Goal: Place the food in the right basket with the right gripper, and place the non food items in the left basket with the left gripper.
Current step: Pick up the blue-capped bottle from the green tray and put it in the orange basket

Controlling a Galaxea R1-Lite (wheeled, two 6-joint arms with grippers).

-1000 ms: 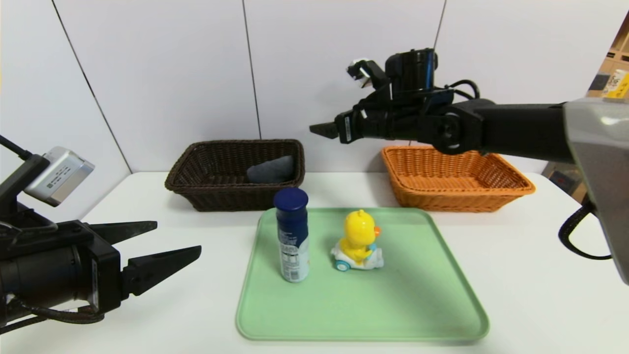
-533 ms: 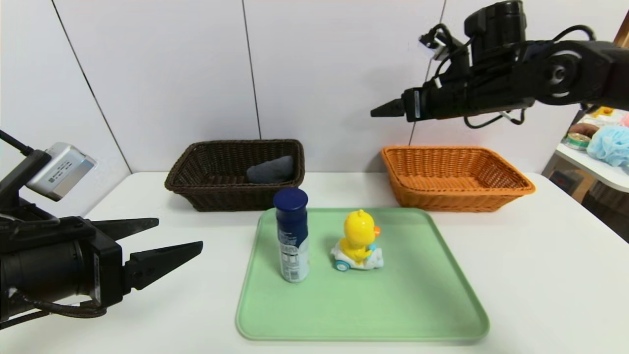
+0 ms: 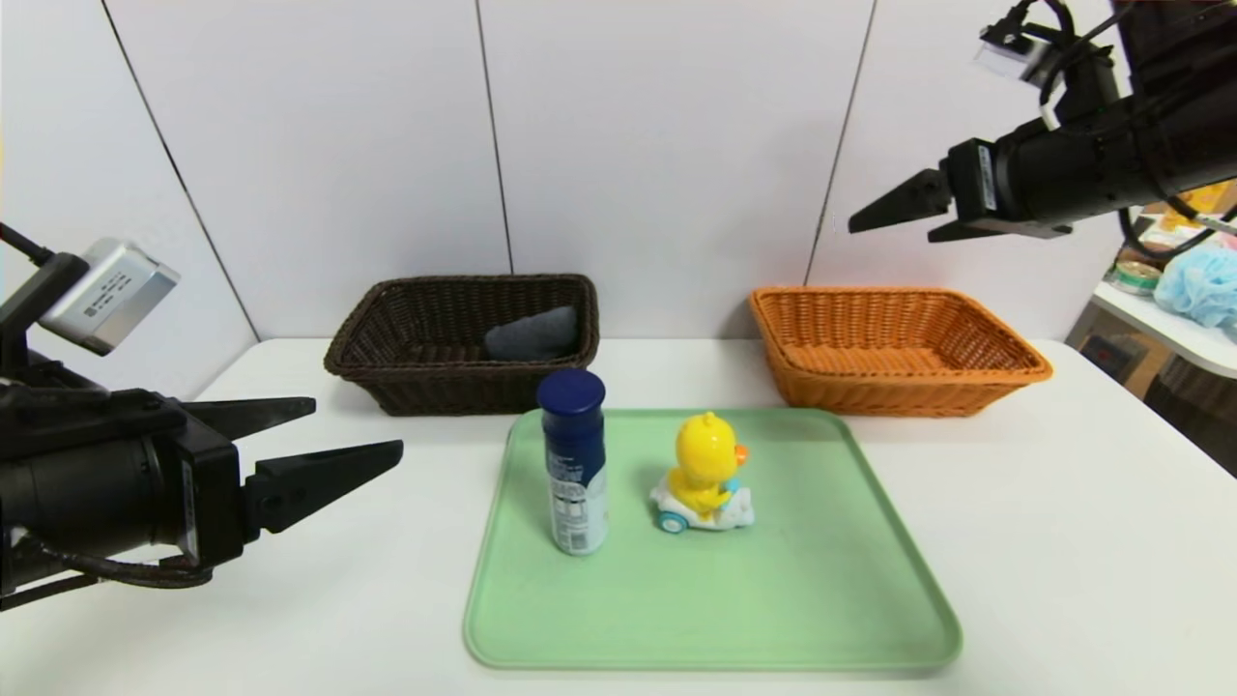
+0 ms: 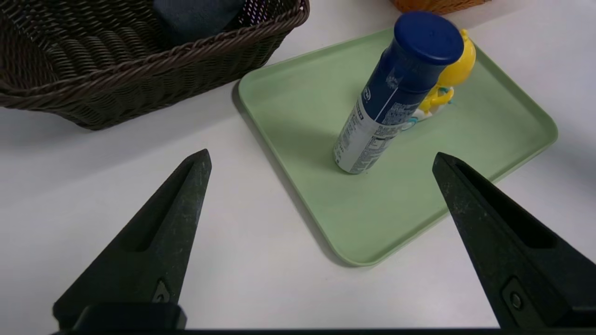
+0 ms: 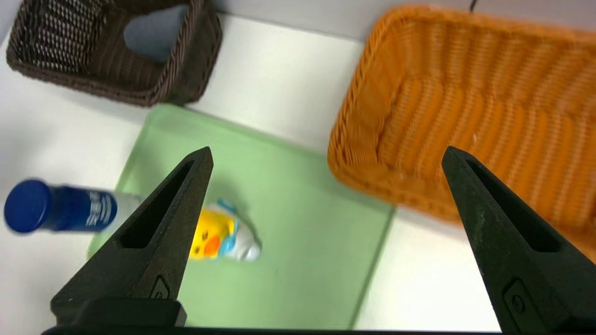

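Two baskets (image 3: 464, 387) stand behind one tray (image 3: 773, 609).

on the far right, a light blue mesh puff (image 3: 1201, 284) lies on a white shelf (image 3: 1174, 329), beside a round green roll (image 3: 1136, 277).

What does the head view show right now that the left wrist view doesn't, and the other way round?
Only the head view: the right gripper, hanging high near the back wall, and the blue pouf at the side.
Only the left wrist view: the inner faces of the left gripper's open fingers.
Both: dark basket, orange basket, tray, bottle, duck toy.
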